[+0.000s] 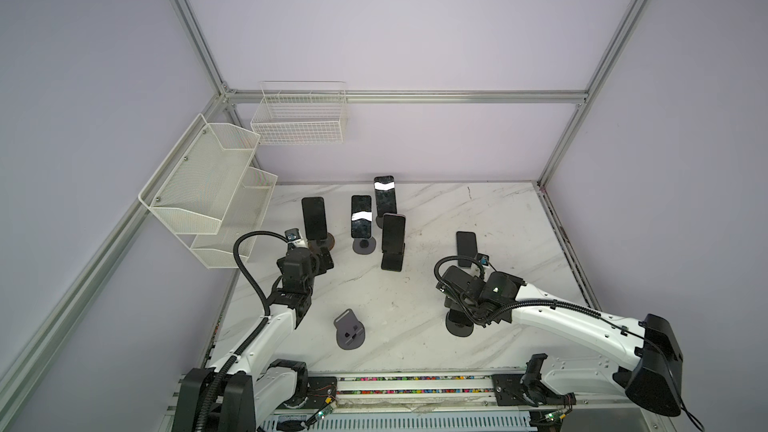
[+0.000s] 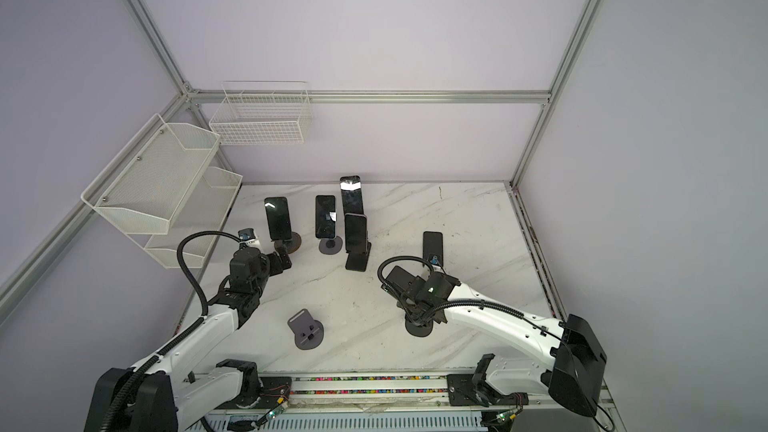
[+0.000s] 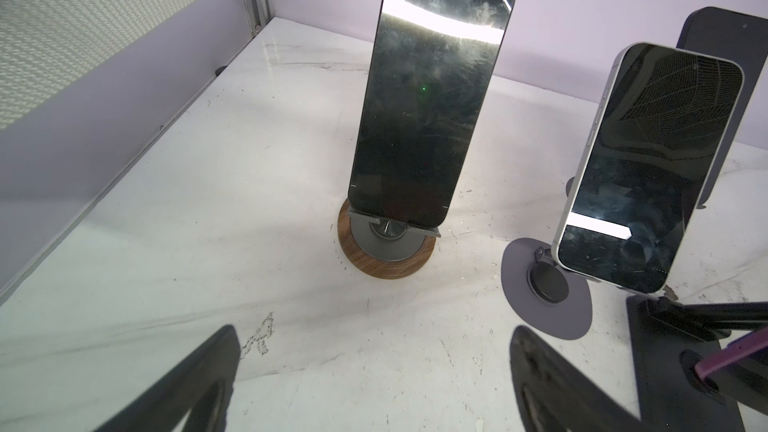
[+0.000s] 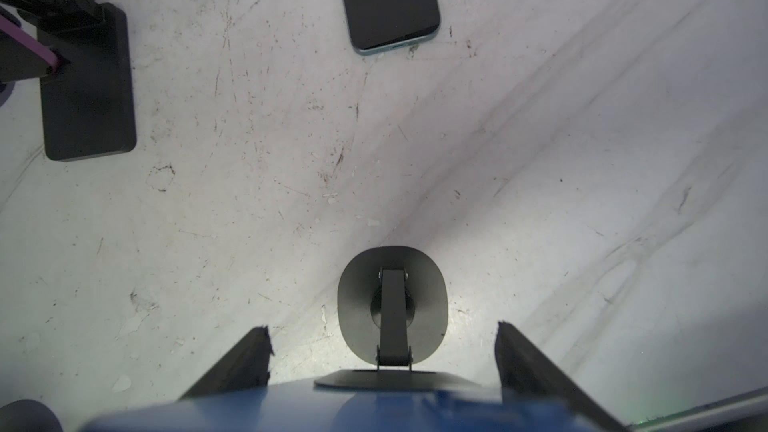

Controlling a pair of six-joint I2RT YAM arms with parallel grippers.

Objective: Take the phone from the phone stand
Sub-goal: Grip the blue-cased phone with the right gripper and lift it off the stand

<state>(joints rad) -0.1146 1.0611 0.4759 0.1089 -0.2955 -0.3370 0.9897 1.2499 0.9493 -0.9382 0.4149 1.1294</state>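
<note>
Right tool (image 4: 382, 326) sits around the blue phone (image 4: 270, 413) on its black stand (image 4: 392, 305), at 4 o'clock on the desk (image 4: 540, 118); I cannot tell if it squeezes. Left tool (image 3: 374, 329) is wide open.

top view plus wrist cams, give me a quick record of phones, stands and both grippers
flat phone: lying on the table
empty stand: front, between the arms
other standing phones: three, centre back
left gripper: open, facing the phone on the wood-base stand
right gripper: fingers either side of the blue phone on the black stand; grip unclear
</note>
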